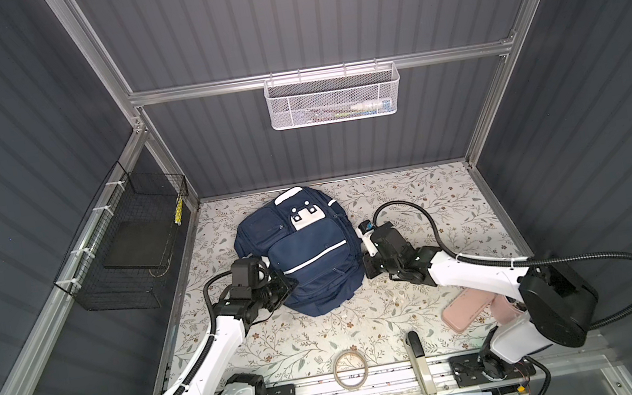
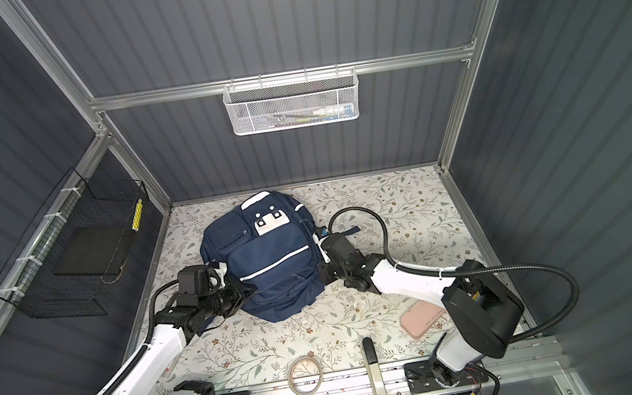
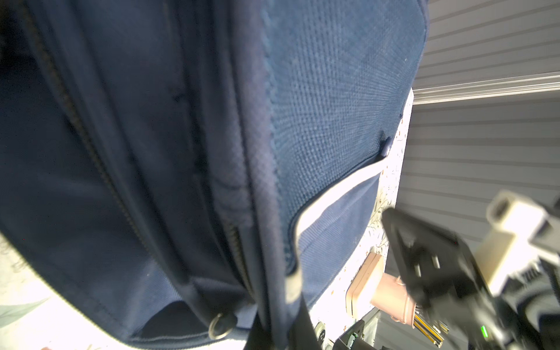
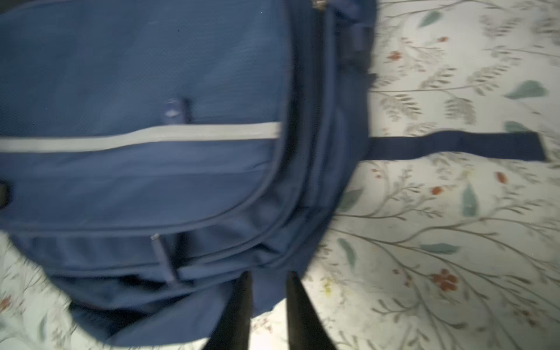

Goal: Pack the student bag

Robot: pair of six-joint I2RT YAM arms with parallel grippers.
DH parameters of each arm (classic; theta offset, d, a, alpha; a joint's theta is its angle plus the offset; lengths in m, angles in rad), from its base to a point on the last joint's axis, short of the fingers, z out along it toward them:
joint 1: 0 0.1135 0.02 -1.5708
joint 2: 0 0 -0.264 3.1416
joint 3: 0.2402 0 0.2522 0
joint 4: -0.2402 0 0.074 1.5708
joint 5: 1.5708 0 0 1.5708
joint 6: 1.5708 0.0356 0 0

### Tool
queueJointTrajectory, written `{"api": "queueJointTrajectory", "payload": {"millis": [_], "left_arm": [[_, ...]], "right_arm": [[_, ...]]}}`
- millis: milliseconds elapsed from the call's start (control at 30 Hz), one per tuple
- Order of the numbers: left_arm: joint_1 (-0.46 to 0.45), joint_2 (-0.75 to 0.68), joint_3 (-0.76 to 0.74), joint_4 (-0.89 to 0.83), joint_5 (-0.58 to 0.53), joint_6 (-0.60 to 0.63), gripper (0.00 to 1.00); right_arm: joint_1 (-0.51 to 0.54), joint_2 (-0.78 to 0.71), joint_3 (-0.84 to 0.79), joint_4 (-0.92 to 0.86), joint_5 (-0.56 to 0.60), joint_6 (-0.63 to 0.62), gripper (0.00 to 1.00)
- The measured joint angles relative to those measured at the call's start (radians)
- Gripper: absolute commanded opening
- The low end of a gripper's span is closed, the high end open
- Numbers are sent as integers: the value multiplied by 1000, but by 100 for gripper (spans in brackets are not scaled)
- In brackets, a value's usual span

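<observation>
Student bag (image 1: 306, 258), a large navy blue fabric backpack, lies flat on the floral-patterned table (image 1: 411, 202), long axis running front to back, between the arms. Left gripper (image 1: 288, 284) is closed at the bag's left flank; cannot tell if it pinches fabric. Right gripper (image 4: 269, 274) has its fingers narrowly apart at the right flank. Both equally near.

No text, label or number is legible anywhere.

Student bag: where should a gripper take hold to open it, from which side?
Probably the zipper pull at the near end of the student bag, pinched from above: the bag lies front up and the pull lies exposed on top.
</observation>
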Motion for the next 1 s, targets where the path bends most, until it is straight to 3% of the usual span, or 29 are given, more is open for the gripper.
{"api": "queueJointTrajectory", "payload": {"millis": [233, 567, 700, 733, 867, 1000], "left_arm": [[0, 9, 26, -24, 4, 3, 0], [0, 9, 21, -13, 11, -5, 0], [0, 9, 16, -1, 12, -8, 0], [0, 9, 16, 0, 13, -8, 0], [1, 9, 16, 3, 14, -8, 0], [1, 6, 16, 0, 14, -8, 0]], "right_arm": [[23, 110, 77, 19, -84, -36, 46], [63, 223, 170, -25, -70, -74, 46], [64, 224, 171, -25, -69, -80, 42], [67, 233, 181, -34, -67, -84, 38], [92, 309, 263, -98, -14, -93, 1], [106, 306, 256, -98, 40, -82, 0]]}}
